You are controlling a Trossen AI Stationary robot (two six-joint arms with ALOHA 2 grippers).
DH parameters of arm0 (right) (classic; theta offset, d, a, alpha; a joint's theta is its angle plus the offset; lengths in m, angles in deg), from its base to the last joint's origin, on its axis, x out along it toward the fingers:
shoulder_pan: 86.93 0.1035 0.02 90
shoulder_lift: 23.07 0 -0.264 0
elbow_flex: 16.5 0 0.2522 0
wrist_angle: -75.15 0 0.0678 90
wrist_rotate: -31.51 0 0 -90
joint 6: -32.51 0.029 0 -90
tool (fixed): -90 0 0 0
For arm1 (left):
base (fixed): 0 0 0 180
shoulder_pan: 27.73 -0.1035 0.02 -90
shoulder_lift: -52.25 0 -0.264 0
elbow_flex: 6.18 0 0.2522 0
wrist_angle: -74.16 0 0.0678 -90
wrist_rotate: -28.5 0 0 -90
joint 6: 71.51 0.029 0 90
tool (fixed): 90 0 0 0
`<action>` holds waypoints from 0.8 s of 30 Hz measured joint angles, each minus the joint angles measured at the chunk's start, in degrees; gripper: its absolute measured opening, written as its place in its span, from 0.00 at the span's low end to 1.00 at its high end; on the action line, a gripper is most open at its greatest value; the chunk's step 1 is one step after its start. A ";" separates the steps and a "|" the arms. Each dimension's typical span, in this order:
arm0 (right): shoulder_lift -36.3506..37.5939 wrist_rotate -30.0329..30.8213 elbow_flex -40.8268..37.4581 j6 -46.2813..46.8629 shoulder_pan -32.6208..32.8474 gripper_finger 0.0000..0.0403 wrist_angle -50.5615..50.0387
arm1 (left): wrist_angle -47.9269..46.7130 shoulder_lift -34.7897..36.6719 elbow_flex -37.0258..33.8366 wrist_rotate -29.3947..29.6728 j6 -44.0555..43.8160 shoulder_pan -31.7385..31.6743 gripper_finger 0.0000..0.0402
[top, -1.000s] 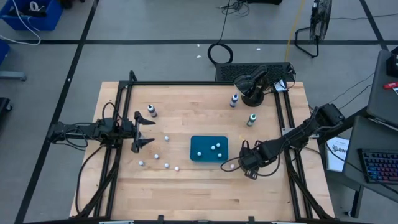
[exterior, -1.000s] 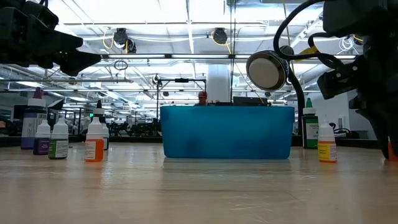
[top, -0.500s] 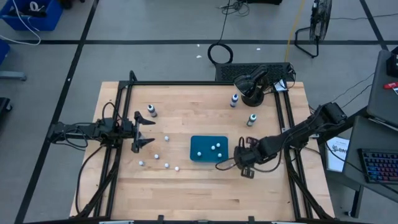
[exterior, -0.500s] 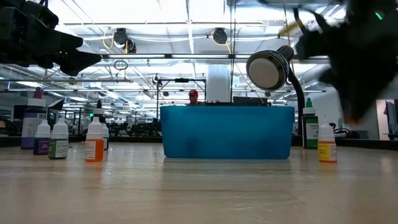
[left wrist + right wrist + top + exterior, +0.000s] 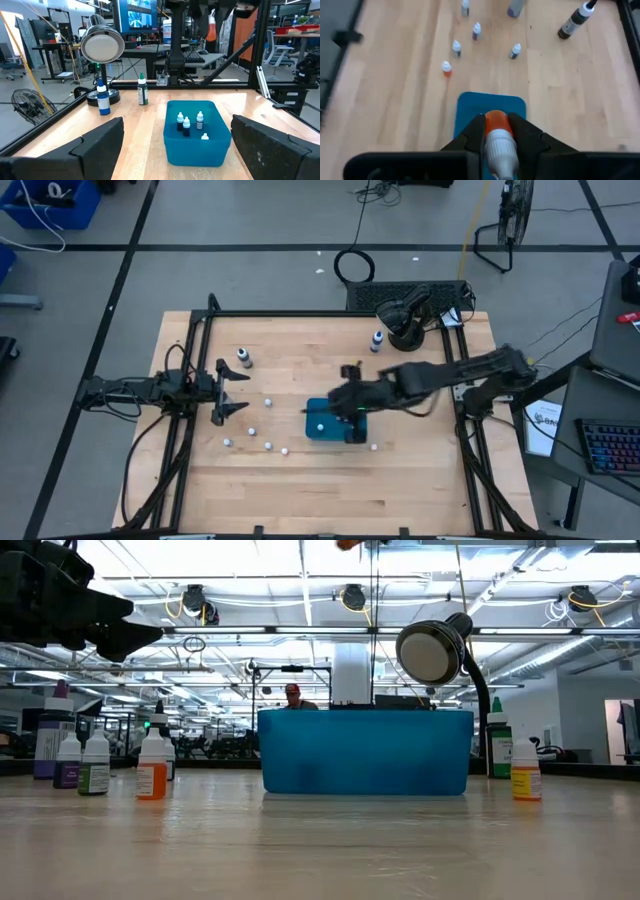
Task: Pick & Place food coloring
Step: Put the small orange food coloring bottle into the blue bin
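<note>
My right gripper (image 5: 338, 400) hangs high over the teal tray (image 5: 318, 434), shut on a small orange food coloring bottle (image 5: 495, 121) with a white cap. The left wrist view shows this bottle (image 5: 211, 28) well above the tray (image 5: 192, 150), where several small bottles (image 5: 186, 123) sit. More small bottles (image 5: 268, 445) stand on the wood left of the tray, and one (image 5: 374, 446) stands to its right. My left gripper (image 5: 240, 393) waits open at the table's left side, pointing level toward the tray. My right gripper pinches the orange bottle's body (image 5: 495, 118) between its two fingers (image 5: 474, 131), one on each side. The fingers slant down from the table's right. The white cap (image 5: 501, 149) points back toward the wrist. The bottle is lifted clear, above the tray.
Two taller dark bottles (image 5: 243, 358) (image 5: 377, 340) stand toward the far edge. A black round lamp with a cable (image 5: 405, 320) sits at the far right. Bare wood lies along the near edge. A person shows in the room behind the tray (image 5: 292, 695).
My right gripper has risen from the table surface just right of the tray and swung left and farther, ending high above the tray. It has rolled and tipped as it went, and now shows the orange bottle in its fingers. The left arm has kept still.
</note>
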 joint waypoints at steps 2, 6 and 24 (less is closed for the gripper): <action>-5.71 -0.10 7.71 -1.40 -1.04 0.12 -6.78 | 0.00 0.00 0.00 0.00 0.00 0.00 0.91; -16.15 -0.21 20.48 -3.06 -3.58 0.12 -18.84 | -0.02 0.01 0.00 0.00 0.00 -0.02 0.91; -32.57 -5.98 13.89 -10.71 -9.12 0.12 -10.74 | 0.02 0.01 0.00 0.02 0.00 -0.02 0.91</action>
